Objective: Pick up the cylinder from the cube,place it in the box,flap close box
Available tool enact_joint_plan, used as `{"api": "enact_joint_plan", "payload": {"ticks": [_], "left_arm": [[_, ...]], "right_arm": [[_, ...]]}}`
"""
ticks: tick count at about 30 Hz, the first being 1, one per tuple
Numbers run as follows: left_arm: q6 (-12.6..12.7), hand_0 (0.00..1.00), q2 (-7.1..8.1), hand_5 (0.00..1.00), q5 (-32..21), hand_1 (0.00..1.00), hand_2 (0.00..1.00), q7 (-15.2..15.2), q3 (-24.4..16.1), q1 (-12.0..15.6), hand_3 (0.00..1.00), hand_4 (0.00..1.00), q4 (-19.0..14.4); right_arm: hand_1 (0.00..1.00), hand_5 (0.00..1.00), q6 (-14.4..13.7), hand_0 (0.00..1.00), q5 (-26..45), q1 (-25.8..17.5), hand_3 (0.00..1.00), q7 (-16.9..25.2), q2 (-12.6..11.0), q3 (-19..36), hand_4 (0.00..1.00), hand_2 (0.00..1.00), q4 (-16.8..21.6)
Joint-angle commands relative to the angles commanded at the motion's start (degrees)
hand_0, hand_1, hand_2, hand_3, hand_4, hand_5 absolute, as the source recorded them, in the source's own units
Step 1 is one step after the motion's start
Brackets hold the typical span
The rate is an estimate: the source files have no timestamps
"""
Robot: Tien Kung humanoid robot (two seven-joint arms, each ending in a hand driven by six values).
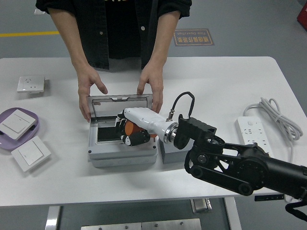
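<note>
Head view: the right hand (130, 130), reaching in from the lower right, is curled around the orange cylinder (131, 129) and holds it down inside the open box (122, 154), left of centre in the frame. So the placing step looks to be in hand: the cylinder is off the cube (169, 152), which sits just right of the box, but it is not let go. Whether it touches the box floor I cannot tell. Next, I'd judge, the fingers must loosen and the hand lift clear before the flap (120, 99) can come down. A person at the top of the frame has a hand (89, 87) at each rear corner of the box, steadying it with the flap upright. Apart from the cylinder and fingers, the box's dark inside shows nothing else. The left arm is out of sight.
</note>
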Motion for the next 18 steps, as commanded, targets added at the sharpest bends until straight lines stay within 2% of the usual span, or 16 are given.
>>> {"api": "enact_joint_plan", "payload": {"ticks": [1, 6, 7, 12, 13, 18], "left_arm": [[0.0, 0.676, 0.01, 0.225, -0.1, 0.686, 0.665, 0.0, 0.1, 0.0, 0.699, 0.689, 0.0], [0.0, 0.676, 0.00, 0.225, -0.4, 0.686, 0.665, -0.2, 0.2, -0.1, 0.699, 0.689, 0.0], [0.0, 0.676, -0.01, 0.225, -0.5, 0.686, 0.665, -0.3, 0.3, -0.2, 0.699, 0.688, 0.1], [0.0, 0.676, -0.05, 0.225, -0.7, 0.686, 0.665, -0.4, 0.4, -0.2, 0.699, 0.688, 0.1], [-0.1, 0.676, -0.05, 0.249, -0.6, 0.686, 0.674, -0.4, 0.4, -0.2, 0.708, 0.690, 0.1], [-0.1, 0.676, -0.05, 0.249, -0.5, 0.686, 0.674, -0.5, 0.3, -0.2, 0.708, 0.690, 0.1]], "right_arm": [[0.652, 0.273, -0.1, 0.685, -0.1, 0.0, 0.651, 0.1, 0.0, 0.0, 0.580, 0.641, -0.1], [0.652, 0.273, -1.1, 0.685, 0.3, 0.1, 0.651, 0.6, 0.0, 0.1, 0.580, 0.641, -0.4], [0.668, 0.533, -1.4, 0.750, 0.5, 0.1, 0.640, 0.8, 0.0, 0.2, 0.824, 0.663, -0.4], [0.668, 0.533, -2.0, 0.750, 1.4, 0.2, 0.640, 1.3, 0.0, 0.1, 0.824, 0.663, -0.6], [0.678, 0.816, -2.1, 0.786, 1.6, 0.2, 0.655, 1.4, 0.0, 0.0, 0.984, 0.666, -0.7], [0.678, 0.816, -2.6, 0.786, 2.6, 0.2, 0.655, 1.7, 0.0, -0.1, 0.984, 0.666, -0.6]]}}
